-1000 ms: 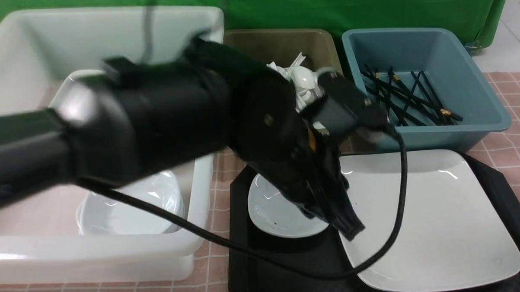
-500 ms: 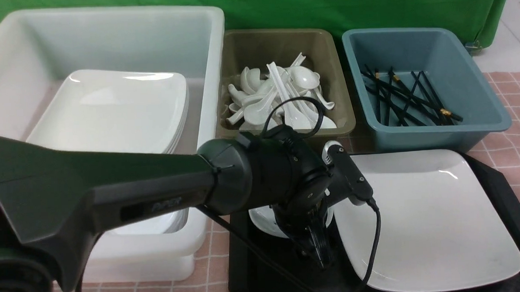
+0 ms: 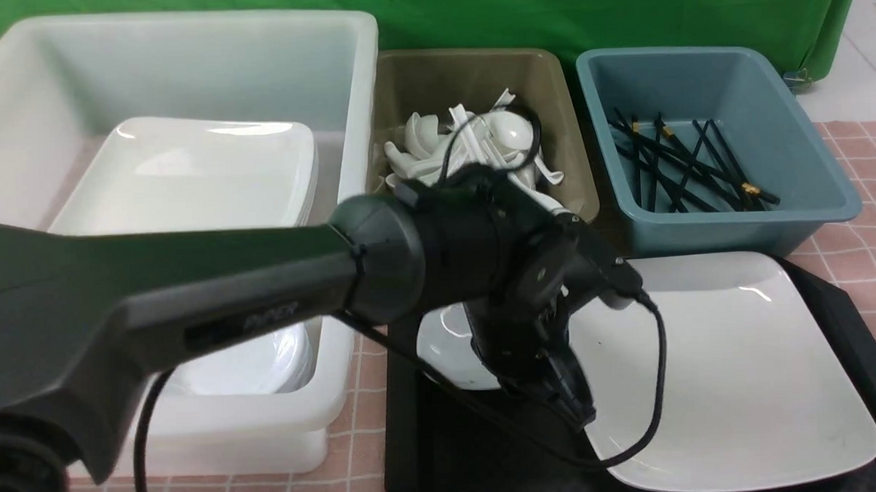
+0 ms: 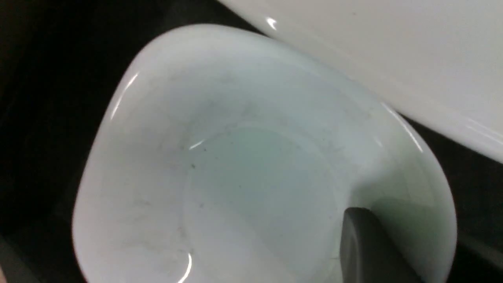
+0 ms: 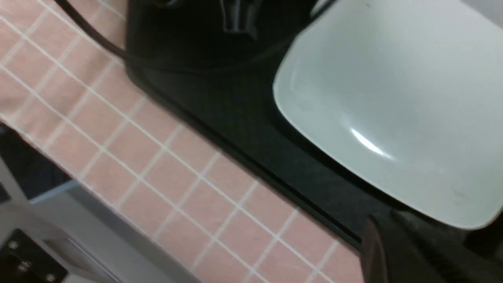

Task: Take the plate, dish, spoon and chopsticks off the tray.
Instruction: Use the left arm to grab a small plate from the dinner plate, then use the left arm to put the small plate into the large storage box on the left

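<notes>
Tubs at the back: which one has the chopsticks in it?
The blue tub, rightmost of the three, holds the black chopsticks. The olive tub in the middle holds white spoons, and the white tub holds plates.

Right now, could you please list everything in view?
tray: one, black, centre-right
plate: one, white, tray's right side
dish: one, white, tray's left side
white tub: one, left
stacked plates: several, white, in white tub
olive tub: one, back centre
spoons: many, white, in olive tub
blue tub: one, back right
chopsticks: several, black, in blue tub
tablecloth: one, pink checked, underneath
backdrop: one, green, behind
left gripper: one, black, over dish
right gripper: one, black, near plate's edge
</notes>
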Robot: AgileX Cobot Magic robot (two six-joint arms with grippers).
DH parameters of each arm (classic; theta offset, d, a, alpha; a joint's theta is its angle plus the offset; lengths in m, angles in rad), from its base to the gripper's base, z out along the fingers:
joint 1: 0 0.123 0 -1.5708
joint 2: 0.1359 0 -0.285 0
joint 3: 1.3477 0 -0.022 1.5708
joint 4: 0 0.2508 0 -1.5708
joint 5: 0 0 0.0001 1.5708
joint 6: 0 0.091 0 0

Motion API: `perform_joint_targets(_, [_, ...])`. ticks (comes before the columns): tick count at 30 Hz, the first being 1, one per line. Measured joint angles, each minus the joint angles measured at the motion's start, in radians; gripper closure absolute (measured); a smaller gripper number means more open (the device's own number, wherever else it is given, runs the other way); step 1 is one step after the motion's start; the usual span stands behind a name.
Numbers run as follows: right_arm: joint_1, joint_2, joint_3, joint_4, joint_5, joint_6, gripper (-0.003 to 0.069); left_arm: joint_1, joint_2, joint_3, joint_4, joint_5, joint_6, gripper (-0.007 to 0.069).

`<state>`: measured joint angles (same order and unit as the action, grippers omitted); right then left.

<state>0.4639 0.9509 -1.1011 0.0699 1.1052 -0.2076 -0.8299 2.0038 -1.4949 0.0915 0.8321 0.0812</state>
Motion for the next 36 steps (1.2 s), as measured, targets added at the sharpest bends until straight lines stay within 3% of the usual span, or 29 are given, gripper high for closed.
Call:
perform_joint_targets(2, [0.0,0.0,-0.03,0.059,-0.03,-0.027,0.0629,0.0,-0.05,-0.049,-0.021,0.07,-0.006,0.0597])
perform_joint_targets(5, [0.0,0.001,-0.062,0.117,-0.055,-0.07,0.0629,0.0,-0.113,-0.093,-0.03,0.107,-0.009,0.0608])
perform_joint_targets(10, [0.013,0.05,-0.165,0.245,-0.074,-0.157,0.0629,0.0,-0.299,-0.197,0.066,0.156,-0.015,0.0611])
perform_joint_targets(16, [0.124,0.208,-0.325,0.285,-0.075,-0.185,0.0629,0.033,-0.478,-0.214,0.248,0.316,-0.117,0.0612])
perform_joint_targets(19, [0.197,0.315,-0.409,0.287,-0.078,-0.19,0.0629,0.122,-0.537,-0.184,0.226,0.374,-0.141,0.0613])
perform_joint_targets(28, [0.268,0.487,-0.497,0.288,-0.15,-0.171,0.0629,0.377,-0.603,0.109,0.095,0.302,-0.144,0.0614])
perform_joint_targets(36, [0.268,0.533,-0.5,0.288,-0.193,-0.172,0.0629,0.429,-0.602,0.326,0.004,0.106,-0.137,0.0614])
